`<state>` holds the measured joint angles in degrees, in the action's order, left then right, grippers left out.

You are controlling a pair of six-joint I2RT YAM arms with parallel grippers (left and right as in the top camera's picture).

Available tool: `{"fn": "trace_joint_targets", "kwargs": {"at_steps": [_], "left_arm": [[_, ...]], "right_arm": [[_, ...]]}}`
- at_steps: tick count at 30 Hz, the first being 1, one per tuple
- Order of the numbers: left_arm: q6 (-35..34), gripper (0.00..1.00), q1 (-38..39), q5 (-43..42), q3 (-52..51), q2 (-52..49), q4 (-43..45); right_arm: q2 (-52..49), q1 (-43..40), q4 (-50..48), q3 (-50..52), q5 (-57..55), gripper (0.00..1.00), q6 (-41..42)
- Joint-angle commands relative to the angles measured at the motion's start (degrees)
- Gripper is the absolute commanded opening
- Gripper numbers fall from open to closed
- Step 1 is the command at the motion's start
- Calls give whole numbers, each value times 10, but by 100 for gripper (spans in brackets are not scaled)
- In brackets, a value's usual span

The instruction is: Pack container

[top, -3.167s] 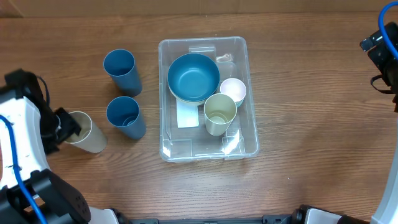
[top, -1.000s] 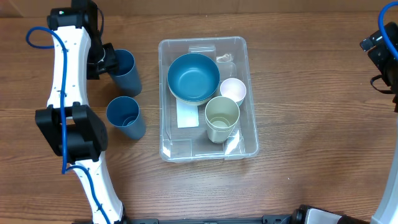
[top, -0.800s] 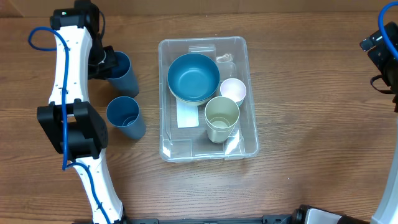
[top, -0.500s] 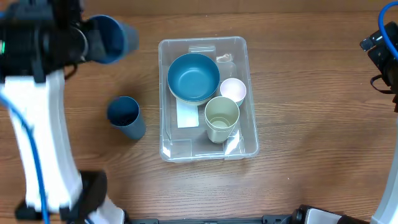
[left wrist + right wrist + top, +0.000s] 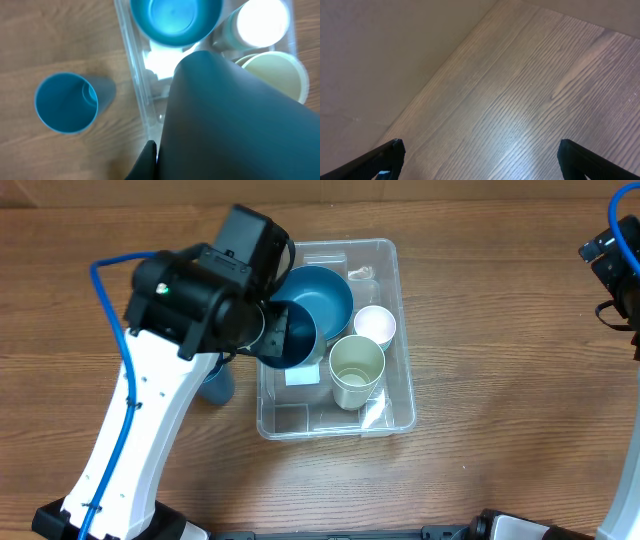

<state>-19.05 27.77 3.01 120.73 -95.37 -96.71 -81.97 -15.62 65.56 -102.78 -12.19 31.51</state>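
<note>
The container (image 5: 404, 350) is a clear rectangular bin at mid table, and its left wall (image 5: 131, 85) shows in the left wrist view. Inside it sit a blue bowl (image 5: 325, 288) (image 5: 175, 20), a white cup (image 5: 376, 324) (image 5: 262, 22) and a pale green cup (image 5: 355, 368) (image 5: 280, 75). My left gripper (image 5: 264, 335) (image 5: 157, 156) is shut on the rim of a blue cup (image 5: 292, 336) (image 5: 240, 115), held tilted above the container's left side. Only one finger (image 5: 149, 162) shows, pressed to the cup's wall. My right gripper (image 5: 487, 160) is open over bare wood, holding nothing.
A second blue cup (image 5: 66, 103) stands upright on the table left of the container, mostly hidden under my left arm (image 5: 160, 410) from overhead. The right arm (image 5: 618, 270) sits at the far right edge.
My left gripper closed on the far blue cup, lifted it and carried it right, from the table's left side to over the container. The right arm has not moved.
</note>
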Motion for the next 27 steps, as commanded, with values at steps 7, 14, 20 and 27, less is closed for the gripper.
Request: {"fn": "trace_joint_targets", "kwargs": {"at_steps": [7,14,20,27], "left_arm": [[-25,11,48,19,-249,5,122],[-39,9,45,19,-340,5,215],[-43,13,45,0,-339,7,194],[9,41,63,19,-339,73,144]], "right_arm": [[4,0,-3,-3,-2,100,3],[4,0,-3,-3,-2,100,3],[4,0,-3,-3,-2,100,3],[4,0,-3,-3,-2,100,3]]}}
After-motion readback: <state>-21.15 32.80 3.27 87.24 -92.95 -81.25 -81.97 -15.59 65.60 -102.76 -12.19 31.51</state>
